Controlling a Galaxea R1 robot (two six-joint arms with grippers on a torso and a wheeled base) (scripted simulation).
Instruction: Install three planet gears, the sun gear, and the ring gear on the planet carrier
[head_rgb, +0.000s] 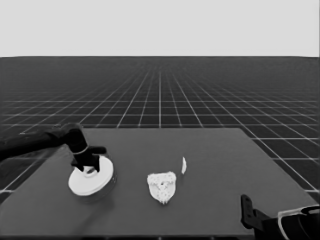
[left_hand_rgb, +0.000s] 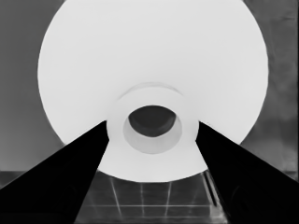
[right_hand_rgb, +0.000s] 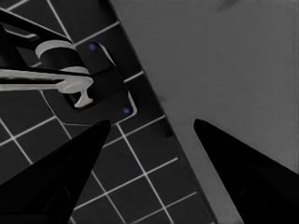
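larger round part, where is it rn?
In the head view the larger round part sits at the table's left end, under the left claw, whose fingers straddle its raised hub. The gear cluster lies to its right.

Open right pincer (right_hand_rgb: 149, 128) over table (right_hand_rgb: 224, 65) corner

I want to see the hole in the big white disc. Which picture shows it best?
The left wrist view: the big disc fills it, its raised hub and dark hole sitting between the left claw fingers. The head view shows the disc small, hub hidden under the claw. The right wrist view misses it.
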